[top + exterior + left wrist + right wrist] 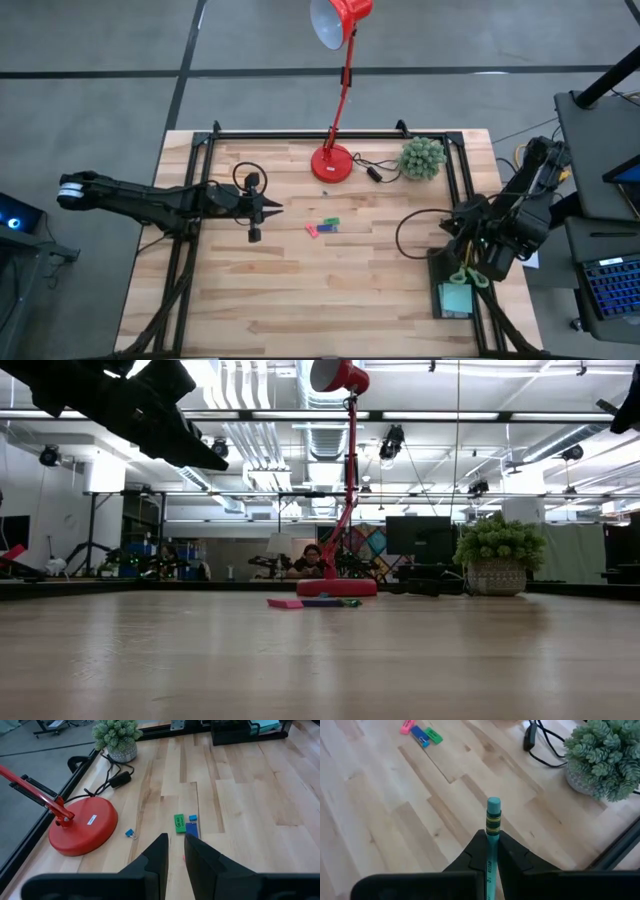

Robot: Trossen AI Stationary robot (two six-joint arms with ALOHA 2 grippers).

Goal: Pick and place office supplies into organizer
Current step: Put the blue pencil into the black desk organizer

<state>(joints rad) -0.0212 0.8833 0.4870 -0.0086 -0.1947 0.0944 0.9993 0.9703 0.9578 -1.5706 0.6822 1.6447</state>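
High view: right gripper [470, 262] blurs over the organizer [440, 266] at the near right; left gripper [272, 208] reaches level toward the small pieces [322, 227] mid-table.
Left wrist: fingers [159, 854] slightly parted, empty.
Right wrist: fingers [477, 852] pinch a teal pencil [492, 840].

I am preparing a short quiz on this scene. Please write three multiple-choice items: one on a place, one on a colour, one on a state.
1. Where is the organizer?
A. by the table's right edge, under the right arm
B. beside the lamp base
C. at the table's left edge

2. What colour is the desk lamp?
A. blue
B. red
C. white

3. What is the state of the right gripper?
A. wide open and empty
B. shut on a teal pencil
C. shut on the plant

Key: 1 A, the high view shows the dark tray there. 2 B, base, stem and shade are red. 3 B, the teal pencil stands up between its fingers.
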